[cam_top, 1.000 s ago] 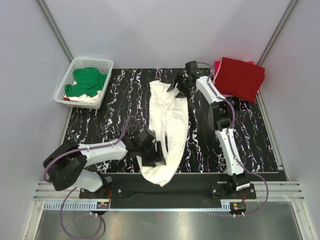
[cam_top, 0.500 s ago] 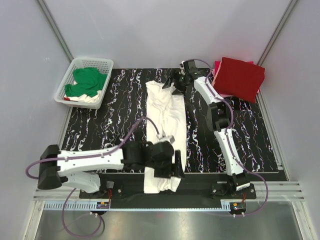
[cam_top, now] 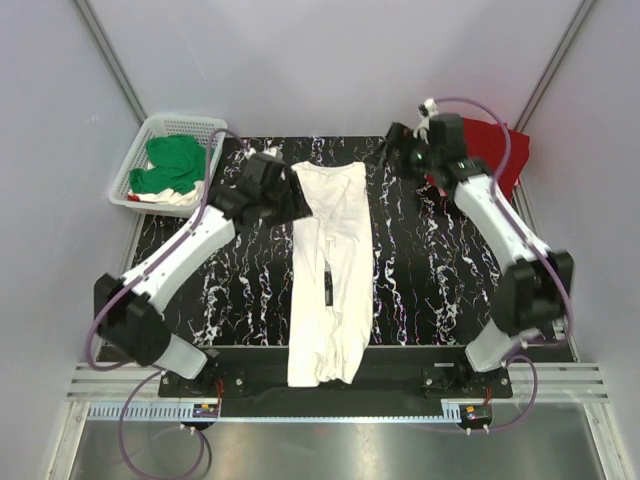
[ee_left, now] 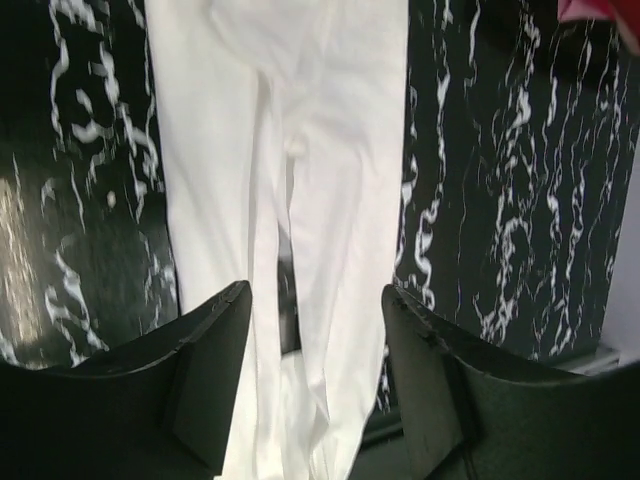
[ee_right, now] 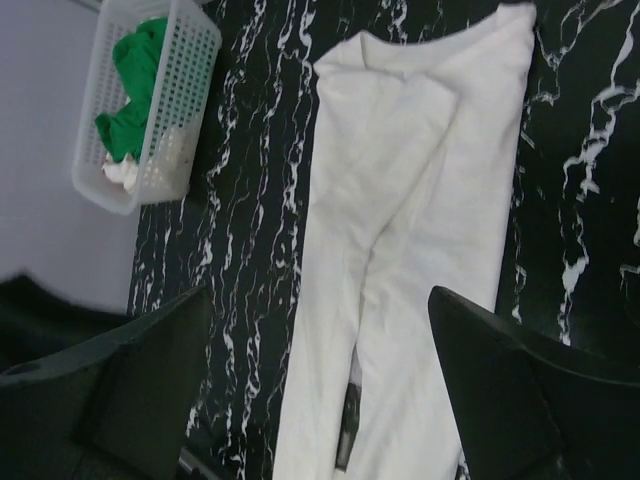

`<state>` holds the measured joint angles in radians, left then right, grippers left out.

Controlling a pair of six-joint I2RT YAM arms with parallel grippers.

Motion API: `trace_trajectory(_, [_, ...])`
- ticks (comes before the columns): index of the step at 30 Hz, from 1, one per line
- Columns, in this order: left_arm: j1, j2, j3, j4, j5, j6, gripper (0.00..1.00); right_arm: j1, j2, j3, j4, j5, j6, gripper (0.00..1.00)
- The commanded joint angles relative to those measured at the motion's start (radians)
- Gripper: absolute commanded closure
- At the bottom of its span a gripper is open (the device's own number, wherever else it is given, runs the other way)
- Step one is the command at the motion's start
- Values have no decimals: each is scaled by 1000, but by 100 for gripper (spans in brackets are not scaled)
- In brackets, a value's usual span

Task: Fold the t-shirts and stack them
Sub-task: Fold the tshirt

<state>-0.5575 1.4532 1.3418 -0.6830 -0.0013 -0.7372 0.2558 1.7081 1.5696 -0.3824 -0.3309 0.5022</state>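
A white t-shirt (cam_top: 327, 260) lies flat on the black marbled table (cam_top: 230, 270), folded lengthwise into a long strip. Its near end hangs over the front edge. A dark print (cam_top: 327, 285) shows in the slit between the two folded sides. My left gripper (cam_top: 285, 200) hovers open at the strip's far left corner; in the left wrist view the left gripper (ee_left: 315, 295) is well above the white t-shirt (ee_left: 290, 150). My right gripper (cam_top: 392, 158) is open and empty, right of the collar end. The right wrist view has the right gripper (ee_right: 320, 295) high over the white t-shirt (ee_right: 420, 180).
A folded red t-shirt (cam_top: 488, 150) lies on a pink one (cam_top: 433, 133) at the back right corner. A white lattice basket (cam_top: 205, 128) at the back left holds a green t-shirt (cam_top: 170, 165); the right wrist view also has the basket (ee_right: 195, 60).
The left gripper let go near the front edge and swung to the shirt's far left corner. The right gripper drew back right of the collar and opened wider. The shirt now lies straight.
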Motion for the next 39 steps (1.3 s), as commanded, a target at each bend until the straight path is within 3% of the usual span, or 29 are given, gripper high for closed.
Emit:
trace_trajectory(1, [85,163,126,91,47,137,42,22,-229,-451,192,-36,99,4])
trace_trajectory(7, [159,450,304,129,104,179,48,49,-634,-1012,342,-95,180,3])
trace_trajectory(10, [165,562,390,143,141,202,51,71,-827,-1207,442,-99,243,3])
trace_trajectory(14, [168,644,454,129,141,202,52,72,-1049,-1312,448,-59,265,2])
trace_trajectory(23, [182,693,458,143,106,193,52,72,-934,-1323,548,-119,256,0])
trace_trajectory(34, [185,759,510,132,113,179,54,72,-924,-1327,551,-106,262,1])
trace_trajectory(38, [185,774,527,143,135,165,59,71,-915,-1326,554,-103,265,0])
trace_trajectory(39, [185,774,524,157,151,157,65,71,-913,-1327,554,-102,265,1])
